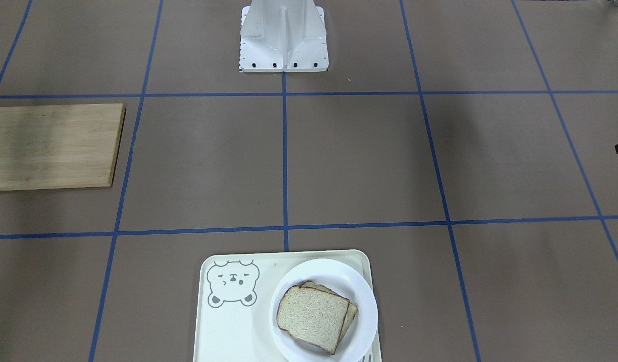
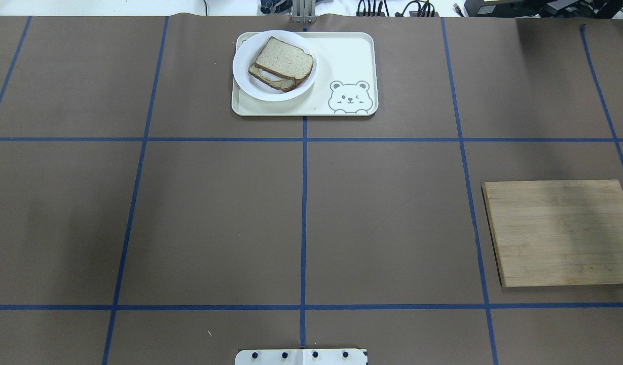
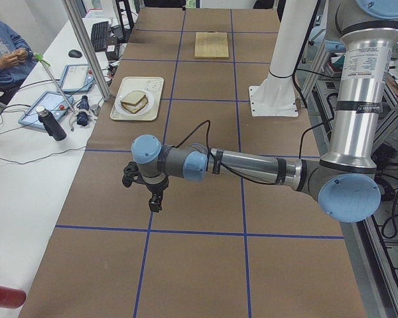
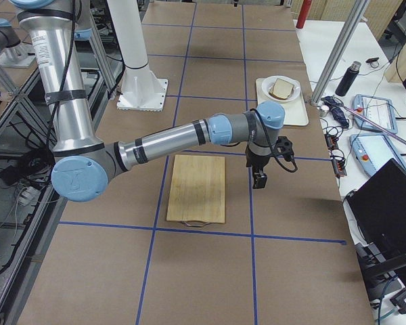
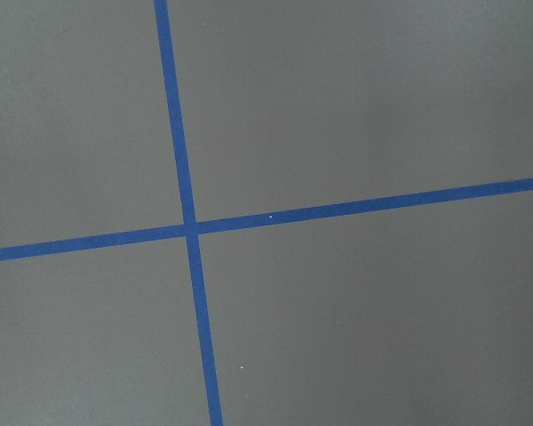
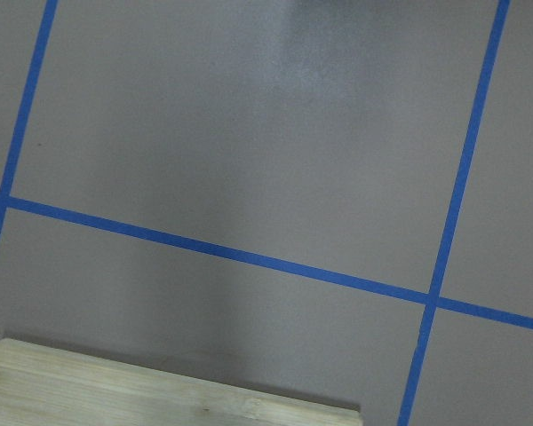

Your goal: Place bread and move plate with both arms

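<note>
The bread (image 1: 313, 314), a plain slice, lies on top of a second slice on the white plate (image 1: 334, 274). The plate sits on the cream bear tray (image 1: 233, 327) at the table's far middle edge. They also show in the overhead view: bread (image 2: 285, 58), plate (image 2: 245, 61), tray (image 2: 341, 56). A bit of white shows between the two slices. My left gripper (image 3: 155, 204) hangs above bare table far from the tray. My right gripper (image 4: 259, 181) hangs beside the wooden board (image 4: 196, 188). I cannot tell whether either is open or shut. Neither holds anything I can see.
The wooden cutting board (image 2: 559, 233) lies on my right side of the table. The white robot pedestal (image 1: 283, 37) stands at the near middle edge. Blue tape lines grid the brown table. A side table with a bottle (image 4: 348, 78) and tablets runs beyond the tray.
</note>
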